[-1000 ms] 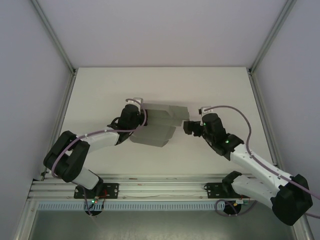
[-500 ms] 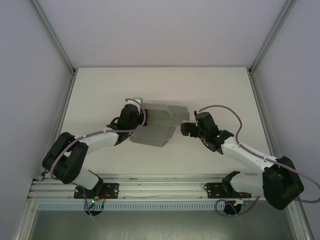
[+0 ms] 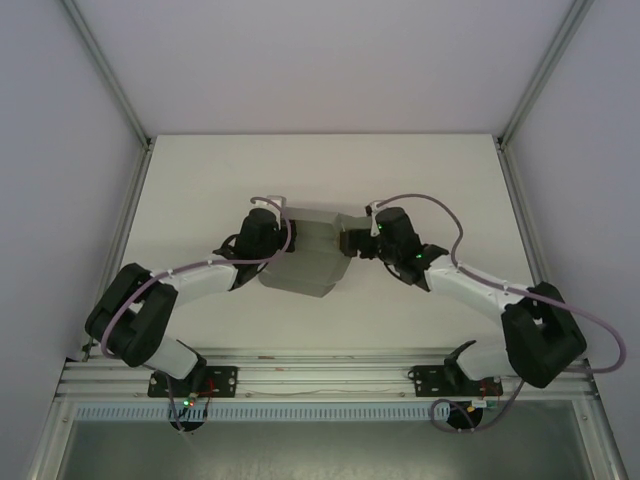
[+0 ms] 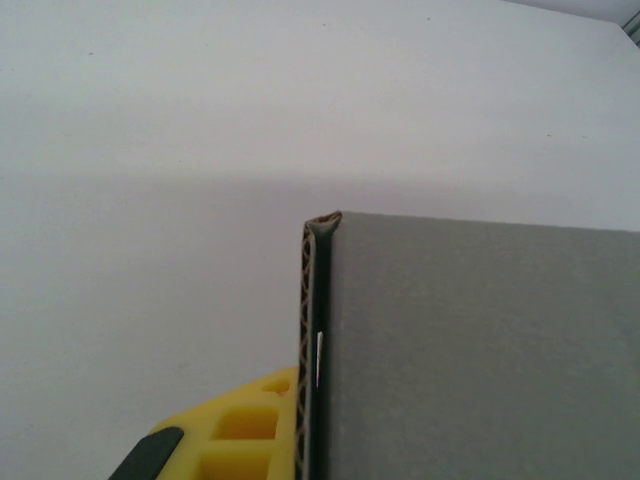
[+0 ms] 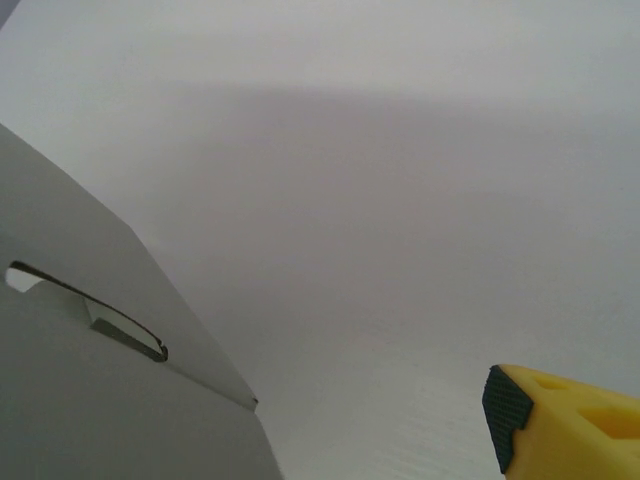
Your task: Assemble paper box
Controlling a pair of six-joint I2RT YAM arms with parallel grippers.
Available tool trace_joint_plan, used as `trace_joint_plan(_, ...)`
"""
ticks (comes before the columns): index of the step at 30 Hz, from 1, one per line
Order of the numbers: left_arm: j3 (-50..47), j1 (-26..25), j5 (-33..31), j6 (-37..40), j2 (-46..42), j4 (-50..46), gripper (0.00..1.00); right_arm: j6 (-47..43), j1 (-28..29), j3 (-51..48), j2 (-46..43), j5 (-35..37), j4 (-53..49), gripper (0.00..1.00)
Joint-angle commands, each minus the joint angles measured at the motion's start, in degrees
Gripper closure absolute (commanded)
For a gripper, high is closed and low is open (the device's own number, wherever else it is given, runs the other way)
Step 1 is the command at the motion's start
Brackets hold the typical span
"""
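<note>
From above, the half-folded, thin grey cardboard paper box [image 3: 315,258] is hanging over the middle of the white bench [image 3: 200,180]. Its panels are angling apart and it is not yet squared up. The left claw [image 3: 287,238] is pinching the paper box's left edge, and the right claw [image 3: 350,243] is sitting at its right end. With only one edge being held, a push from the right is likely to swing or buckle the sheet rather than fold it along a crease.

In the left wrist view, a yellow finger [image 4: 235,435] is pressing flat against the paper box's edge, where the fluted layers are showing, doubled over at the corner. The hold is narrow, so the sheet may be slipping out if it is twisted.

In the right wrist view, the right claw is standing open, its yellow black-tipped finger [image 5: 560,425] well apart from the paper box's panel. That panel is showing a curved cut slot [image 5: 90,310]. Closing off-line risks creasing this panel or snagging the slot.
</note>
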Motion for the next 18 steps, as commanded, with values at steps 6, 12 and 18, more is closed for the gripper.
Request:
trace_joint_plan(6,2.61,-0.64,0.72,-3.3,1.8,0.12,1.0,1.09,3.96,1.7,4.24,20.05,5.48,0.18)
trace_joint_plan(12,2.22,-0.6,-2.49,-2.24,1.06,-1.23,1.0,0.51,4.02,-2.35,-4.76,20.1,4.61,0.15)
trace_joint_plan(18,1.65,-0.6,-4.0,-0.06,0.52,-2.49,1.0,1.4,3.97,-8.51,-21.26,10.68,0.57,0.13)
